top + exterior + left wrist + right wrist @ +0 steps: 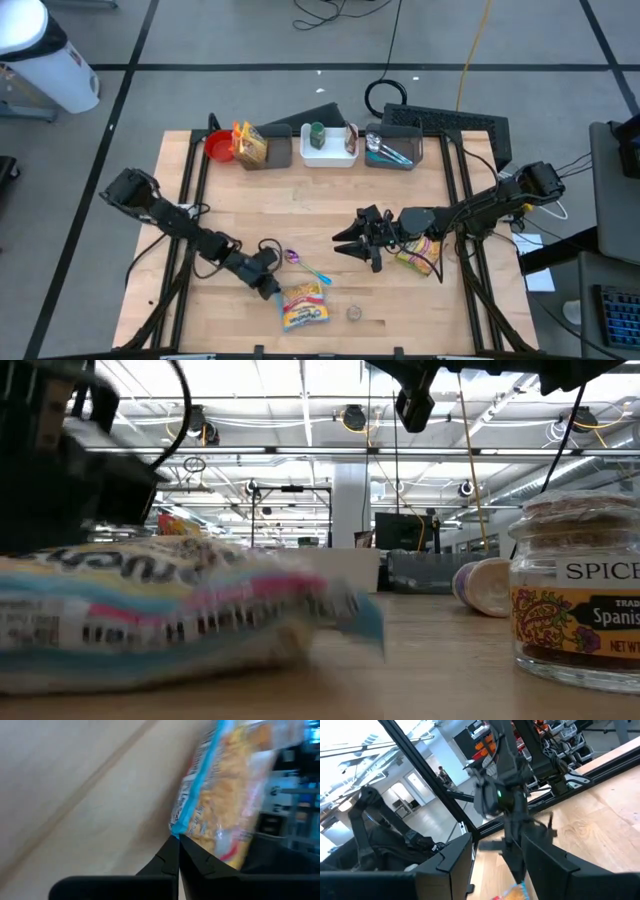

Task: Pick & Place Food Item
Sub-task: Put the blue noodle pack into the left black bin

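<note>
Counts: 2 arms, 2 grippers. On the table (230, 200): 2 snack bags visible up front – one pasta-type bag (304, 305) w/ blue edge near the front edge, one more bag (418, 253) lying under the right arm. 1 purple spoon (303, 263), 1 small spice jar (354, 314) (seen big in the low view (578, 592)). At the back: 3 bins – dark bin (268, 152) w/ an orange packet, white bin (330, 153) w/ a green jar, dark bin (394, 150) w/ utensils; 1 red bowl (220, 147) beside them.

Left gripper (272, 289): down low at the table, jaws pinched fully together. In the left wrist view the fingertips (176, 851) meet right at the blue corner of the pasta bag (227, 790); the bag's corner sits at the tip line, rest of bag spreads out ahead of the jaws. The film is caught between them at the corner.

Right gripper (352, 243): raised over mid-table, jaws partway apart, nothing between them. The pasta bag is well off from these jaws, toward the front edge; the second bag lies behind them, under the wrist.

Spoon lies just beside the left jaws, on the same side as the bag. Spice jar near the bag, apart from both jaw sets.
</note>
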Controlling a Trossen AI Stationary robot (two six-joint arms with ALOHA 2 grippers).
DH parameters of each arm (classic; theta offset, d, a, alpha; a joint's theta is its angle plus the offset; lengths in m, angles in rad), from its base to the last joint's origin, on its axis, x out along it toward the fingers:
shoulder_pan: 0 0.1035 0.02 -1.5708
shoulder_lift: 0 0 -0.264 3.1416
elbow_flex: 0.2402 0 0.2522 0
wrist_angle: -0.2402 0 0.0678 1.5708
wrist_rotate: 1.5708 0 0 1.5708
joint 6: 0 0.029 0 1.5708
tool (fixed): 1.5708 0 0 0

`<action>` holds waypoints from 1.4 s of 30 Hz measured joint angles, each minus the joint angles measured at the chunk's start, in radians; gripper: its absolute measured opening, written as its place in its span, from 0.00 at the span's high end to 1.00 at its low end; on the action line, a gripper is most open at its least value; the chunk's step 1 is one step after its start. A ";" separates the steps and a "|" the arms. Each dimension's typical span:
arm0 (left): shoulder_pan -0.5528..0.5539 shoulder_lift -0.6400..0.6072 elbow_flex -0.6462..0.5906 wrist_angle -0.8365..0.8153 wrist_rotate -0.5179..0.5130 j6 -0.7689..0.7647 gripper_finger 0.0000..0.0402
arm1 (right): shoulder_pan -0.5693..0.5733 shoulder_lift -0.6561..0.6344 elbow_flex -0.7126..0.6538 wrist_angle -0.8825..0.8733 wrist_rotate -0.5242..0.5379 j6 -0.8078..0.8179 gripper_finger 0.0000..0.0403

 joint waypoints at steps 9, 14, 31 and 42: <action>0.091 -0.231 0.131 -0.331 -0.018 0.217 1.00 | -0.016 0.000 0.001 -0.006 -0.009 -0.022 0.59; 0.165 -0.286 0.259 -0.461 0.028 0.373 1.00 | -0.047 0.000 0.032 -0.089 -0.137 -0.035 0.59; 0.368 -0.285 0.733 -0.948 0.161 0.730 1.00 | -0.115 -0.001 0.456 -0.776 -0.216 -0.422 0.59; 0.401 -0.076 0.999 -1.075 0.306 0.896 1.00 | -0.139 0.042 0.498 -0.776 -0.340 -0.495 0.59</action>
